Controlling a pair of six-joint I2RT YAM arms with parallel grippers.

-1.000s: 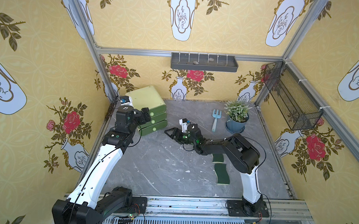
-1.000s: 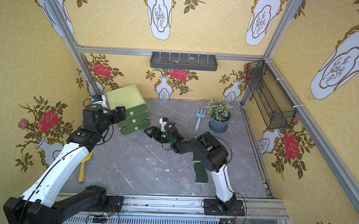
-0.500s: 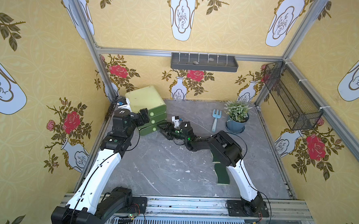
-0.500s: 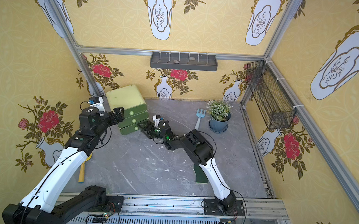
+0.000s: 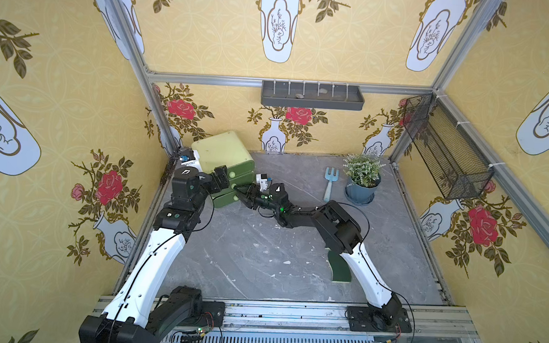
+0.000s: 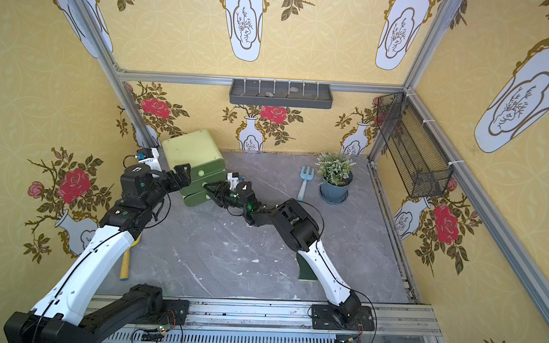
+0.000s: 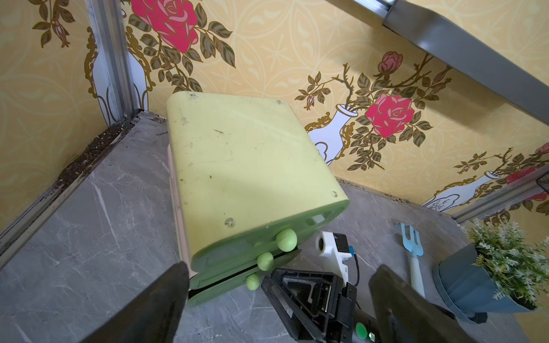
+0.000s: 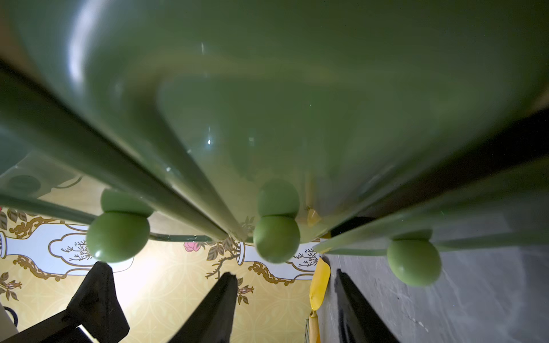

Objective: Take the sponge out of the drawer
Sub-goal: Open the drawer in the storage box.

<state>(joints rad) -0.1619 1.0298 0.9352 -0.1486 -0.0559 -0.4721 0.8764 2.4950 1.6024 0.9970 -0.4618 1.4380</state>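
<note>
A light green cabinet (image 5: 222, 150) with three drawers stands at the back left, and its bottom drawer stands slightly open. The sponge is hidden. My right gripper (image 5: 243, 191) is at the drawer fronts, jaws open. In the right wrist view its fingertips (image 8: 228, 282) sit just short of the middle drawer's round knob (image 8: 276, 237), one on each side of it and not touching. My left gripper (image 5: 221, 176) hovers wide open by the cabinet's front left corner with nothing in it. The left wrist view shows the three knobs (image 7: 265, 261) and the right gripper below them.
A blue garden fork (image 5: 330, 181) and a potted plant (image 5: 361, 180) stand at the back right. A dark green wavy pad (image 5: 340, 269) lies under the right arm. A yellow-handled tool (image 6: 125, 264) lies by the left wall. A wire basket (image 5: 445, 149) hangs on the right wall.
My right arm has reached left from the middle of the table to the drawer fronts, and its jaws have narrowed. The left gripper has hardly moved and stayed open.
</note>
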